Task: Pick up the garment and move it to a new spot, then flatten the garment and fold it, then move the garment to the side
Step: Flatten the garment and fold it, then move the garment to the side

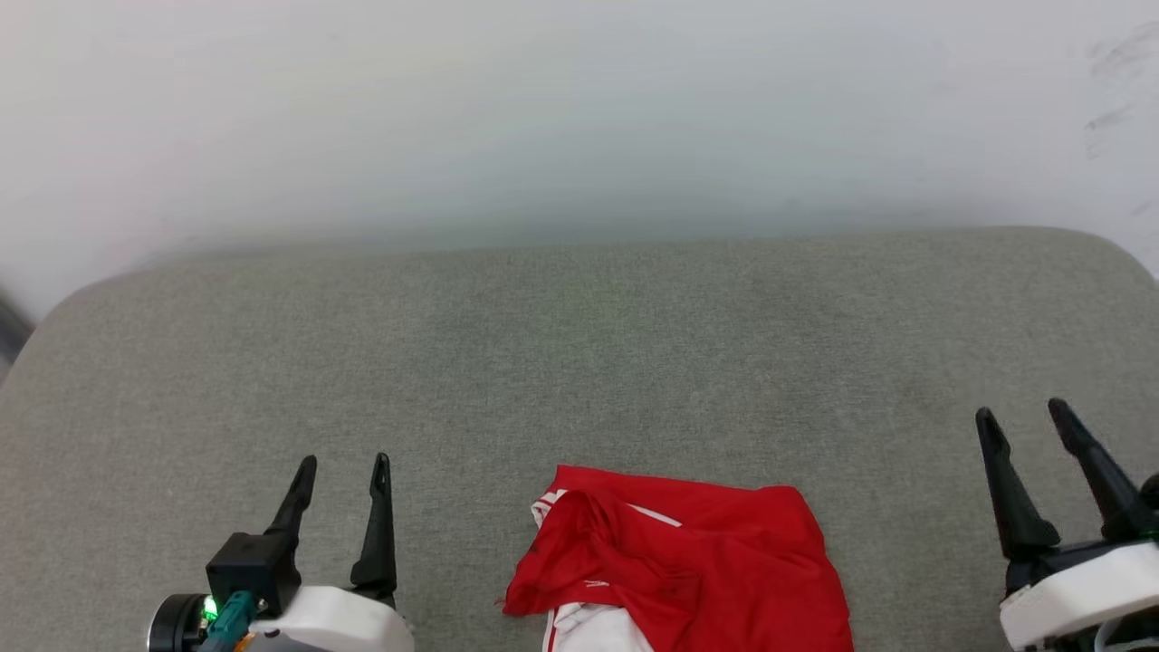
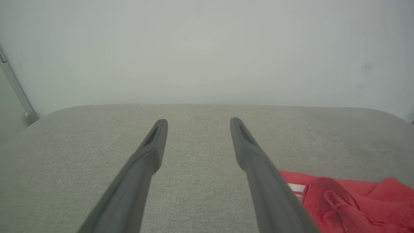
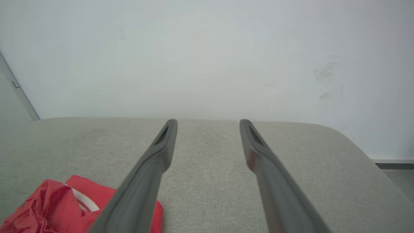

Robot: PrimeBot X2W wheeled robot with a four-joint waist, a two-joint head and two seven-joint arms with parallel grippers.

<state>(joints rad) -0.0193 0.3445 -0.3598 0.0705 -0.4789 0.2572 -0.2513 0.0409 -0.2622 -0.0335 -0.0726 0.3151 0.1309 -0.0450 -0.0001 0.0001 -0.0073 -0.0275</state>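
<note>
A: Garment pos?
B: The garment (image 1: 688, 561) lies crumpled on the grey cushion (image 1: 579, 362), at the near edge, centre-right in the head view. Its lower part is cut off by the frame. Bright red fabric, w/ a white panel showing at the lower L fold and a thin white stripe across the top layer. Bunched and creased, not laid flat.

A: L arm?
B: The left gripper (image 1: 346, 459) is at lower L, pointing up-frame, spread wide, w/ bare cushion betw. its tips. It's apart from the fabric, off to its L side, and a strip of cushion shows in the gap. In the L wrist view both fingers (image 2: 148, 155) reach over bare cushion. The red heap sits in the lower R corner, just beside the R-hand finger. Can't judge contact from that angle.

A: R arm?
B: The right gripper (image 1: 1021, 409) is at lower R, also spread wide, gripping nothing, leaning slightly leftward in frame. Apart from the fabric, off to its R. In the R wrist view the red heap is at lower L, partly hid behind one finger, w/ a curved white band visible.

A: Surroundings?
B: A pale wall (image 1: 579, 109) rises behind the cushion, w/ dark scuff marks (image 1: 1118, 54) at upper R. Cushion's far corners are rounded.
</note>
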